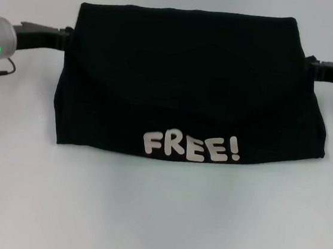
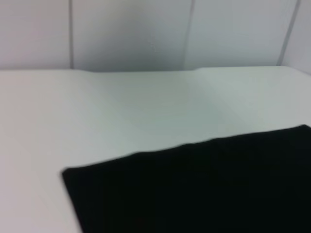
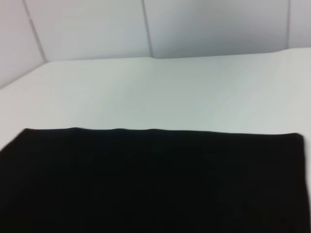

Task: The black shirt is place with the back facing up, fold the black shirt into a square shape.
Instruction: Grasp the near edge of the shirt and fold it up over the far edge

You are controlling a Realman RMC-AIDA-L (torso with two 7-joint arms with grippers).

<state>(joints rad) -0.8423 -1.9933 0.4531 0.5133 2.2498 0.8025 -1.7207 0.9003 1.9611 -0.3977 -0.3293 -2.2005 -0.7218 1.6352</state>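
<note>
The black shirt (image 1: 189, 85) lies folded across the middle of the white table, with white "FREE!" lettering (image 1: 191, 146) along its near edge. My left gripper (image 1: 68, 38) meets the shirt's left side and my right gripper (image 1: 312, 68) meets its right side. Each grips a cloth layer, and a sagging fold line runs between them across the shirt. Cloth covers the fingertips. In the left wrist view the black shirt (image 2: 204, 189) fills the lower part, and in the right wrist view the black shirt (image 3: 155, 184) does the same, with no fingers in sight.
Bare white table (image 1: 155, 219) stretches in front of the shirt and to both sides. A white panelled wall (image 2: 146, 34) stands behind the table's far edge.
</note>
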